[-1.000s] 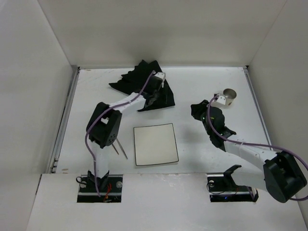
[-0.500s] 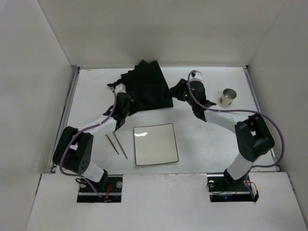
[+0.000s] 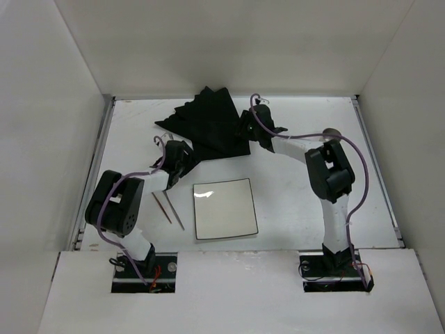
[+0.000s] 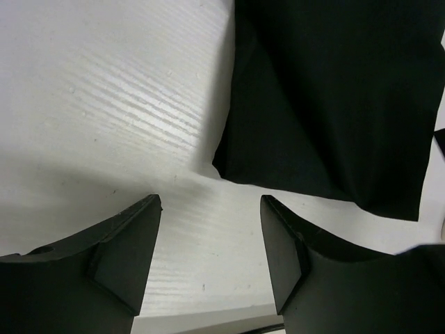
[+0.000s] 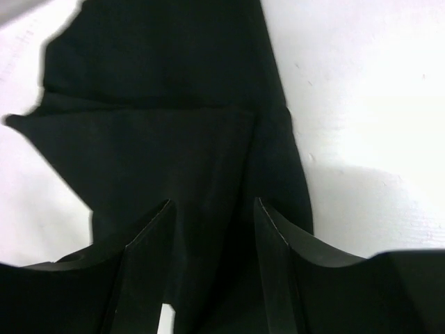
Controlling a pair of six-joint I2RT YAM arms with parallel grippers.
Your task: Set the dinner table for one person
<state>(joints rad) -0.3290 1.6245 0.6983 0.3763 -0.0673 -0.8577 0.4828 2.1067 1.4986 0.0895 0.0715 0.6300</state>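
The black cloth mat [image 3: 210,124] lies rumpled and partly folded at the back middle of the dinner table [image 3: 292,202]. My left gripper [image 3: 183,157] is low at the mat's near-left corner. In the left wrist view it [image 4: 211,240] is open over bare table, with the mat's corner [image 4: 327,104] just ahead and nothing between the fingers. My right gripper [image 3: 247,125] is at the mat's right edge. In the right wrist view it [image 5: 212,212] is open above the black cloth [image 5: 174,132], which fills the space under the jaws.
A square white plate [image 3: 224,209] sits at the near middle. Two thin chopsticks [image 3: 171,209] lie to its left. A metal cup [image 3: 334,132] stands at the right, mostly hidden behind the right arm. White walls enclose the table on three sides.
The right gripper has swung left to the mat's right edge and opened. The left gripper has dropped from the mat's top to its near-left corner. The mat lies much as before.
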